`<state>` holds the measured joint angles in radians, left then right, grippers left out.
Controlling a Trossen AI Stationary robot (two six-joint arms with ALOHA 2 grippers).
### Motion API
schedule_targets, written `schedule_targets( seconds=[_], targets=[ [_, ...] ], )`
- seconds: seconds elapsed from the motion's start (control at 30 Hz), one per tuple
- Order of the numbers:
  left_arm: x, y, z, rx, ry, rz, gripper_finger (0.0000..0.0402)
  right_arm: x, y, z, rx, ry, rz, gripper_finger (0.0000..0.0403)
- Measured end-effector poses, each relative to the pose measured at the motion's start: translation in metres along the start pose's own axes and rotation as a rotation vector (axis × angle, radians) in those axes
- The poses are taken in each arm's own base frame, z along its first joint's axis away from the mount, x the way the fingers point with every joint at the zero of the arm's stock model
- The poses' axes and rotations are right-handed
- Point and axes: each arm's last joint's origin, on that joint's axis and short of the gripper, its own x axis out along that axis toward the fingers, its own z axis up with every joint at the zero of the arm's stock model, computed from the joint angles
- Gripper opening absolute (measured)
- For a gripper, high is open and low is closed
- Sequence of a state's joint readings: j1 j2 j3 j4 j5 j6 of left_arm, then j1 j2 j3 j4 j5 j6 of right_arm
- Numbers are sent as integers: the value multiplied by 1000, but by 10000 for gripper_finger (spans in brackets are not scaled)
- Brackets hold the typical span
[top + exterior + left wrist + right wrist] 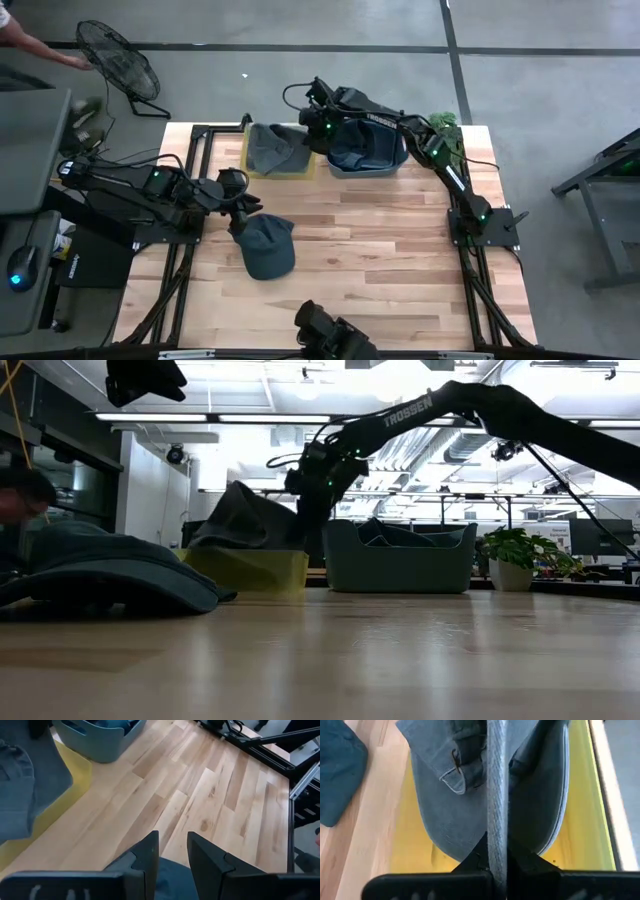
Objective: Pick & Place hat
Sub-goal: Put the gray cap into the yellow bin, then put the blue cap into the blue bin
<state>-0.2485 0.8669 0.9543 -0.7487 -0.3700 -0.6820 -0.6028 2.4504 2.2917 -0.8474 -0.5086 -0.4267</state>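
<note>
Two containers sit side by side at the far edge of the wooden table [380, 230]. The yellow tray [281, 166] holds a grey hat [272, 146], which lies partly over the tray's rim. Just right of it, the blue-grey bin [368, 157] holds dark blue fabric, apparently more hats; how many cannot be told.

The right gripper [318, 122] reaches from the table's right side over the bin to the tray. Its jaws are clamped on a thin fold of the grey hat; the right wrist view shows the fabric edge pinched between the fingers, with the brim and tray floor below. In the low view the hat stands raised in a peak above the tray.

A dark blue hat [266, 245] lies flat on the bare table, left of centre, well apart from both containers. The left gripper [240, 205] is well above the table, jaws slightly apart; they do not pinch the hat.

A potted plant [446, 124] stands at the far right corner. A floor fan [118, 60] sits beyond the far left corner, with a person's hand [75, 60] at it.
</note>
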Motion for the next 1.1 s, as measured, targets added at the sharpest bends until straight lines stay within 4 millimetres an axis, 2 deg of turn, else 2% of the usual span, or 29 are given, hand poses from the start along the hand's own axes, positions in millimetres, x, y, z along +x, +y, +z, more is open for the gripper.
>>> schedule_targets(
  seconds=[0.27, 0.37, 0.77, 1.0, 1.1],
  targets=[
    [0, -1, -1, -3, 22, -27, 99, 11, 5, 0, -35, 20, -14, 5],
    [0, -1, -1, -3, 29, -36, 99, 11, 6, 1, -39, 17, -16, 18],
    [0, -1, -1, 0, 29, -35, 99, 16, 17, 8, -40, 39, -53, 120],
    [0, -1, -1, 0, 29, -35, 99, 0, 17, 21, -13, 23, -163, 206],
    [0, -1, -1, 1, 30, -36, 99, -13, 20, 26, -15, 21, -213, 228]
  ],
)
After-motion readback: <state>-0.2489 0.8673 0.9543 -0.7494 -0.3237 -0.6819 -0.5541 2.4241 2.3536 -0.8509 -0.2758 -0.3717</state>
